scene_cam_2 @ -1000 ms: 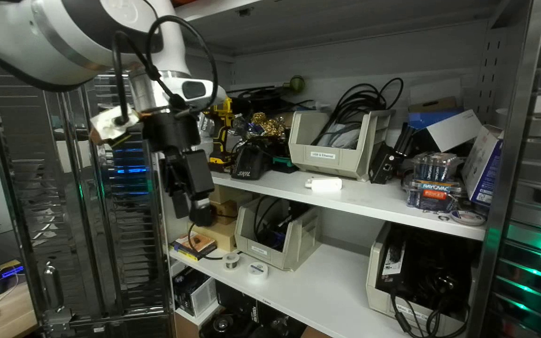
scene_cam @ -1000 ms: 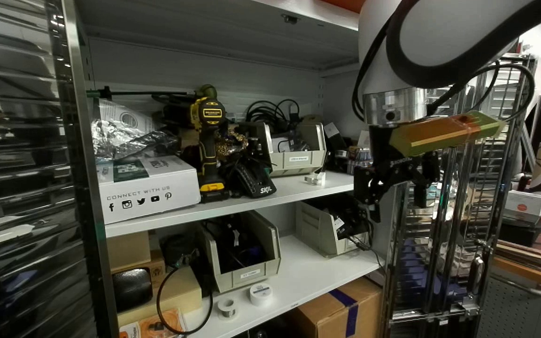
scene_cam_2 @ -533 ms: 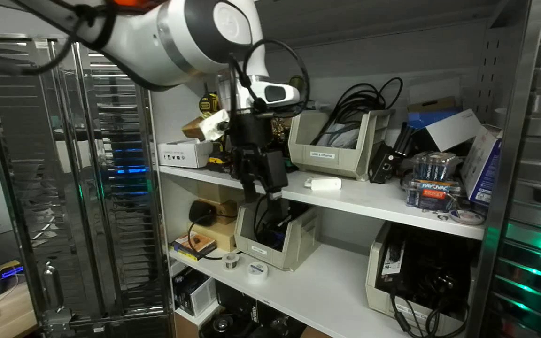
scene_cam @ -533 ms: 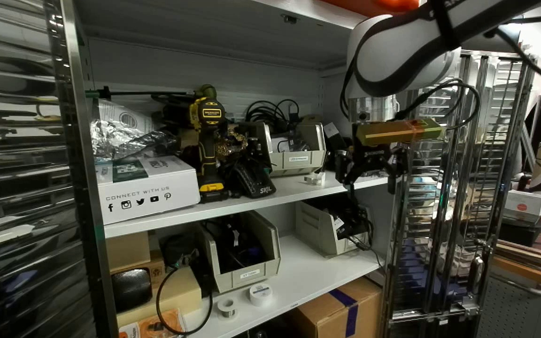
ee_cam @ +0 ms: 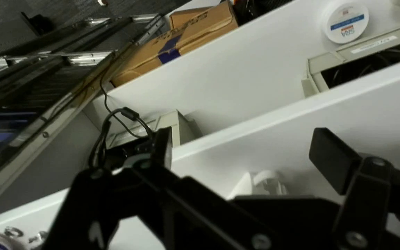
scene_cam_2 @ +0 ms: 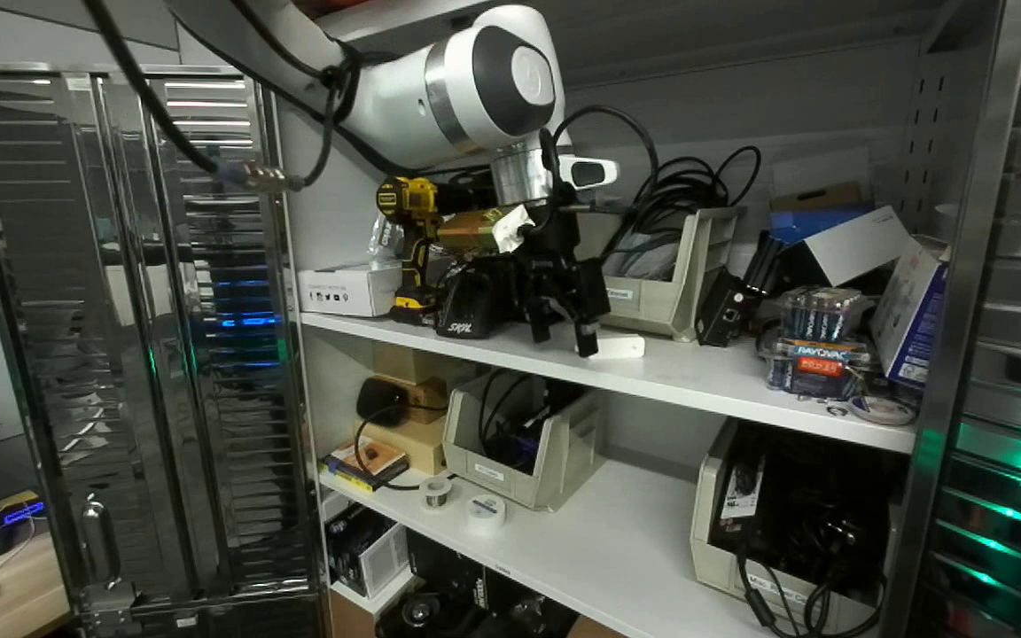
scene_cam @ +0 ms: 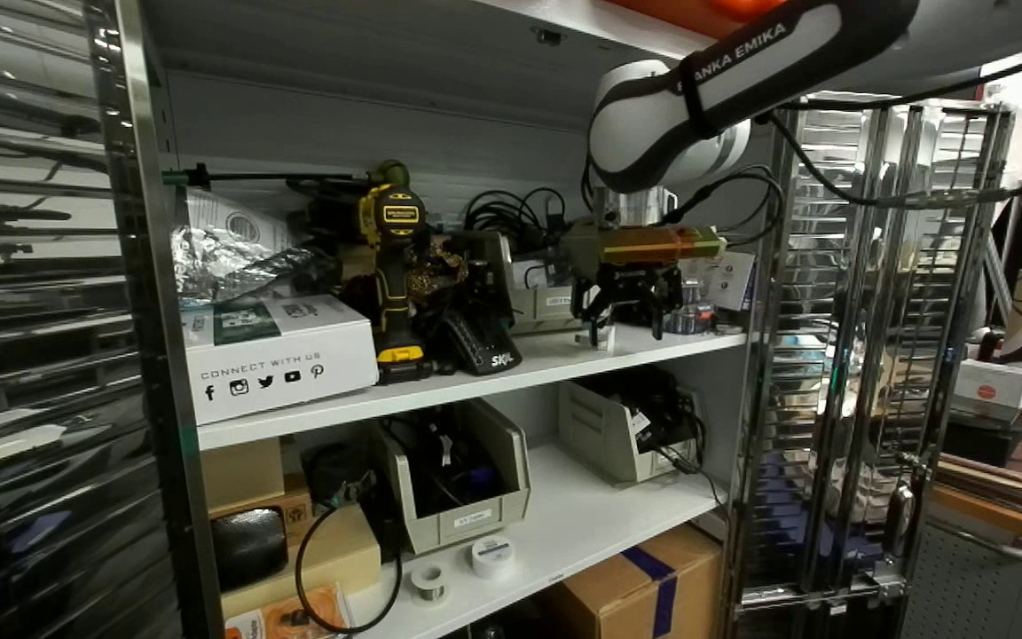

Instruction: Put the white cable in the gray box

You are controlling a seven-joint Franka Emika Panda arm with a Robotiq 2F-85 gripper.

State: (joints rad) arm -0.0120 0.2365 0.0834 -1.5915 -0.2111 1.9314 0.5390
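Observation:
The white cable (scene_cam_2: 624, 346) lies as a small white bundle on the upper shelf. It also shows in an exterior view (scene_cam: 609, 337), partly behind a finger, and in the wrist view (ee_cam: 244, 185), partly hidden by the gripper's body. The gray box (scene_cam_2: 652, 310) is the pale gray open-topped bin labelled "Ethernet", just behind the cable; it also shows in an exterior view (scene_cam: 533, 308), partly covered by the gripper. My gripper (scene_cam: 626, 337) is open and empty, fingers apart, over the shelf right by the cable. It shows in an exterior view (scene_cam_2: 563, 344) and the wrist view (ee_cam: 247, 152).
A black SKIL tool (scene_cam_2: 473, 306) and a yellow drill (scene_cam: 397, 266) stand beside the gripper. Battery packs (scene_cam_2: 821, 341) are at the shelf's far end. More gray bins (scene_cam: 467, 519) stand on the lower shelf (scene_cam_2: 635, 523). A white carton (scene_cam: 285, 355) with icons is on the upper shelf.
The arm has swung from in front of the cabinet door in over the upper shelf. The gripper is now right by the white cable. The cable and box have not moved.

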